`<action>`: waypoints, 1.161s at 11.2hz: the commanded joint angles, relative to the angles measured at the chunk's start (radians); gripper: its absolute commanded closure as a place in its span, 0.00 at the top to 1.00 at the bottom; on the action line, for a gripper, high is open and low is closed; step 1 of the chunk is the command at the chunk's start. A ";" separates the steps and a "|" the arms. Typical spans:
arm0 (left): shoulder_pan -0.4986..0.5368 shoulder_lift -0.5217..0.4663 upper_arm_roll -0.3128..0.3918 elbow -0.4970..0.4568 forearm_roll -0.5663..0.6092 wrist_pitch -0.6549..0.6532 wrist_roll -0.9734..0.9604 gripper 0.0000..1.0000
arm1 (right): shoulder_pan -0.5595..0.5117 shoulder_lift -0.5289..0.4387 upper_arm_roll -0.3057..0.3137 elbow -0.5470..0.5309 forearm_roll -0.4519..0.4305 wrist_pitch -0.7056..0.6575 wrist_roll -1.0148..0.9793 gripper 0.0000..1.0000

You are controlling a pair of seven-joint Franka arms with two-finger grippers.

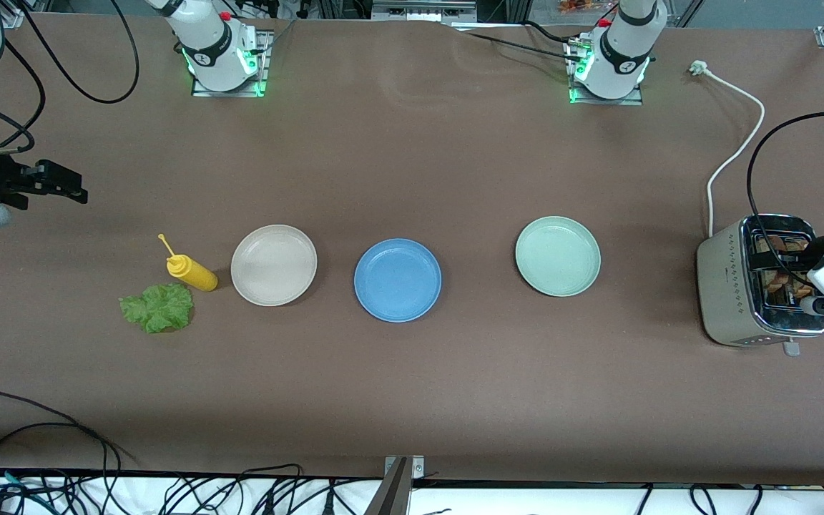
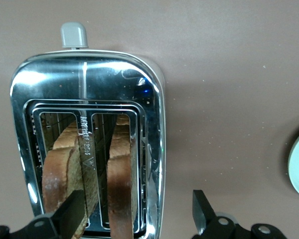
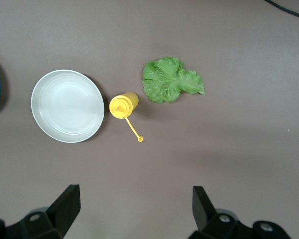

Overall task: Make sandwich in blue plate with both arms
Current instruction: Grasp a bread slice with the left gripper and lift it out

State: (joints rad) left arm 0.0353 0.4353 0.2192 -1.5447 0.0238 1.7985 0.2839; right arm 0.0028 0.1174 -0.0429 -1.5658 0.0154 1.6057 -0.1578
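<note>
Left end effector [image 2: 134,216] over toaster [image 2: 84,144]; blue plate [image 1: 397,280] bare.
Left fingers wide, straddling bread slices [image 2: 122,184]; right end effector [image 3: 134,206] wide, high above table.

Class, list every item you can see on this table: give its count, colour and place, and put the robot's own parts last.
blue plate: one, blue, mid-table, empty.
beige plate: one, beside the blue plate, toward the right arm's end.
green plate: one, pale green, toward the left arm's end.
bottle: one, yellow, beside the beige plate.
lettuce leaf: one, green, nearer the front camera than the bottle.
toaster: one, silver, at the left arm's end.
bread slices: two, brown, in the toaster slots.
left gripper: black, open, over the toaster.
right gripper: black, open, over the table, waiting.
</note>
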 commanded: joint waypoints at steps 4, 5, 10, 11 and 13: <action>0.014 0.033 -0.001 0.015 0.030 0.009 0.021 0.76 | 0.002 -0.010 0.003 -0.011 -0.003 0.010 0.008 1.00; 0.014 0.033 -0.001 0.015 0.030 0.009 0.021 0.61 | 0.002 -0.010 0.003 -0.011 -0.003 0.008 0.008 1.00; 0.029 0.033 -0.001 0.015 0.025 0.007 0.079 0.00 | 0.002 -0.012 0.003 -0.011 -0.003 0.008 0.008 1.00; 0.029 0.033 -0.001 0.015 0.025 0.007 0.080 0.00 | 0.002 -0.010 0.003 -0.011 -0.003 0.008 0.008 1.00; 0.029 0.028 -0.001 0.017 0.024 0.004 0.078 0.00 | 0.002 -0.012 0.003 -0.011 -0.002 0.008 0.008 1.00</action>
State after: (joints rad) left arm 0.0609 0.4617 0.2207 -1.5423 0.0295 1.8078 0.3413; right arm 0.0029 0.1174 -0.0426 -1.5658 0.0154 1.6057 -0.1578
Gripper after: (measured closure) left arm 0.877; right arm 0.000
